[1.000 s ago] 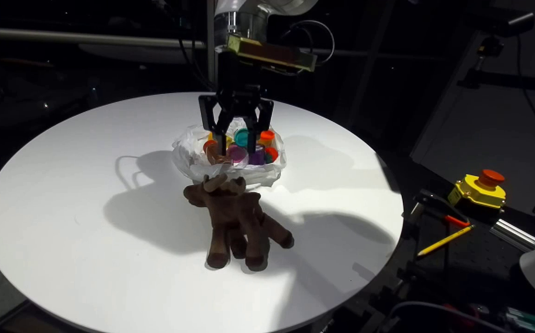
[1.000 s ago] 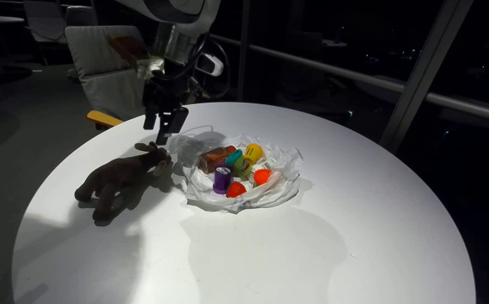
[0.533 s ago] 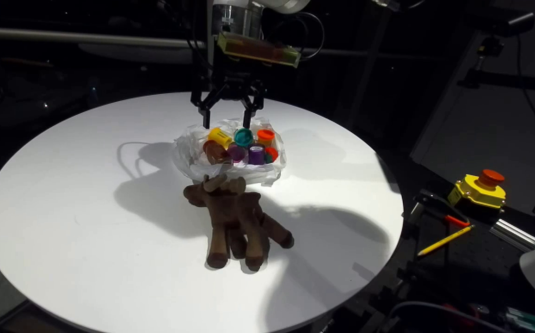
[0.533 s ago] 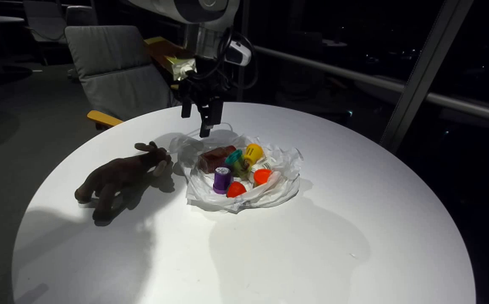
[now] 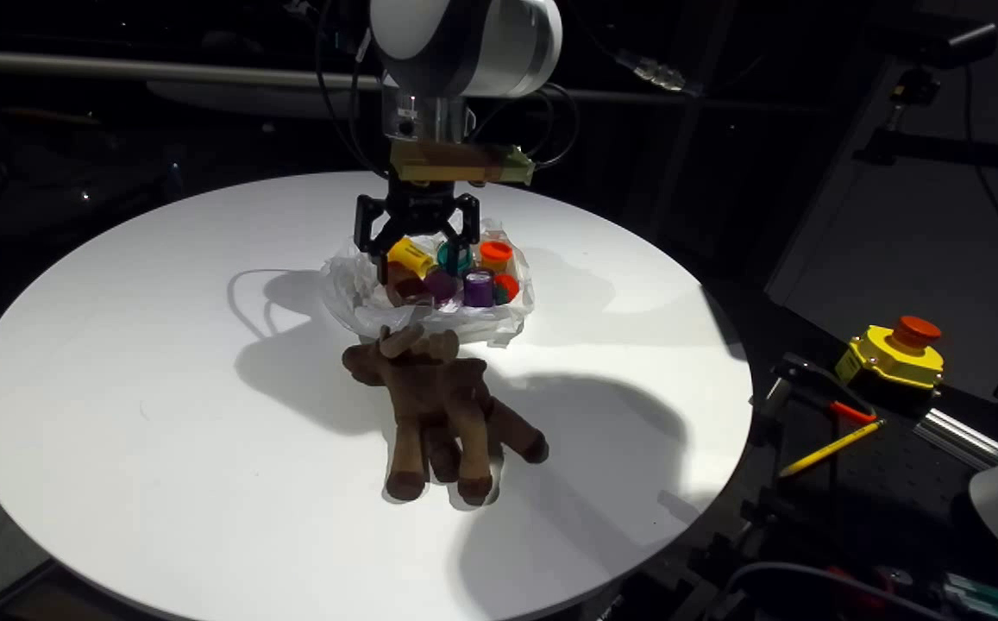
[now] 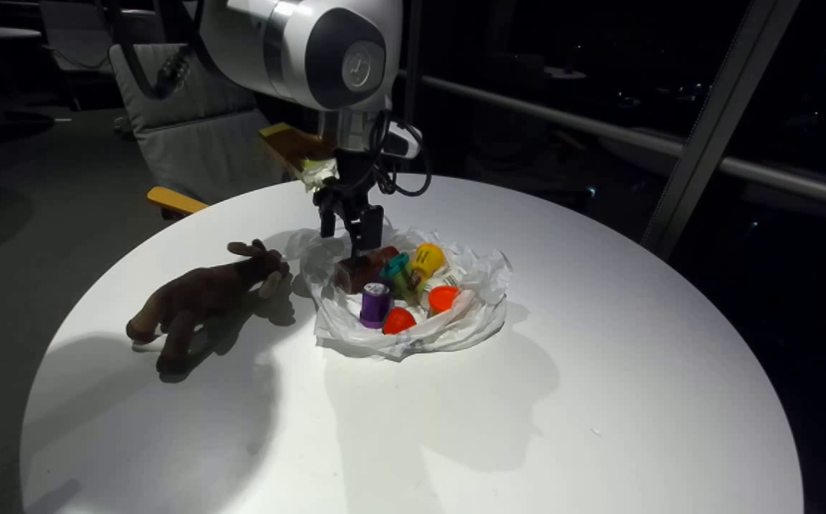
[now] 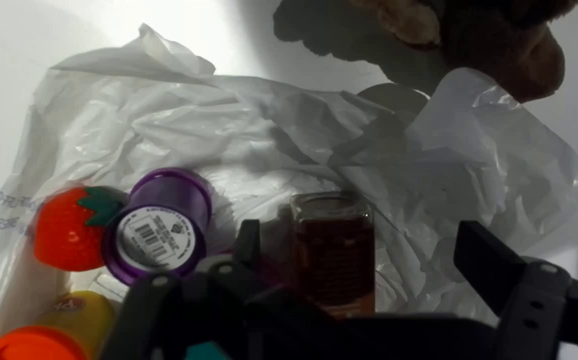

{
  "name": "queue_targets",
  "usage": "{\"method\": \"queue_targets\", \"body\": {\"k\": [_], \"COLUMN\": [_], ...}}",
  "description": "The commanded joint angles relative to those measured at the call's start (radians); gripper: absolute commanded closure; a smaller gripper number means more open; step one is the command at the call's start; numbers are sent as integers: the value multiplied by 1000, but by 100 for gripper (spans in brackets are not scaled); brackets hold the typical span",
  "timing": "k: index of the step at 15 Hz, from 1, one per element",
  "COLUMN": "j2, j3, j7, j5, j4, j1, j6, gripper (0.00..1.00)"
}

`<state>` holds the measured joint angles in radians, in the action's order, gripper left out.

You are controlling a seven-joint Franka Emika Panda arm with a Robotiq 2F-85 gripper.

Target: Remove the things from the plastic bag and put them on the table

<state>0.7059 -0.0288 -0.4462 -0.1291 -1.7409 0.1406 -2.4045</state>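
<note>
Left of a thin, crumpled, whitish plastic bag (image 6: 480, 285) in an exterior view, a brown plush reindeer (image 6: 200, 290) rests on the round white tabletop (image 6: 620, 371), its head near the bag's rim. It has not moved over the last second; being outside the bag, it seems to be done with.

Above the bag's left side is the change: the black two-fingered gripper (image 7: 358, 244) has moved across from the reindeer's side, spread wider and come down. Its fingers (image 7: 486, 262) stand well apart, gripping nothing. In the wrist view a square-sided, see-through bottle of dark amber colour (image 7: 333, 255), lying in the left part of the bag, shows between them; whether they reach down beside it cannot be told. The next removal therefore seems under way, with the bottle as the likely target.

Further right, all inside the bag, come a purple plastic tub (image 6: 375, 303), a green tub with a teal lid (image 6: 398, 272), a red strawberry-shaped toy (image 6: 399, 321), a yellow tub (image 6: 428, 258) and an orange-lidded tub (image 6: 443, 298). Most of the unloading looks left to do.
</note>
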Motion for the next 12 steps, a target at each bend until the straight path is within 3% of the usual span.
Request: {"method": "queue_targets", "body": {"k": [1, 5, 6, 7, 9, 12], "j2": [70, 133, 146, 154, 162, 159], "j3": [-21, -50, -57, -60, -63, -68], "j7": [-41, -71, -74, -74, -77, -85], "j5": [13, 25, 27, 24, 18, 17], "j4": [72, 125, 137, 150, 167, 176], "j1": [25, 42, 46, 44, 43, 45], "j6": [-34, -52, -59, -60, -70, -69], "gripper": [0, 0, 6, 26, 31, 54]}}
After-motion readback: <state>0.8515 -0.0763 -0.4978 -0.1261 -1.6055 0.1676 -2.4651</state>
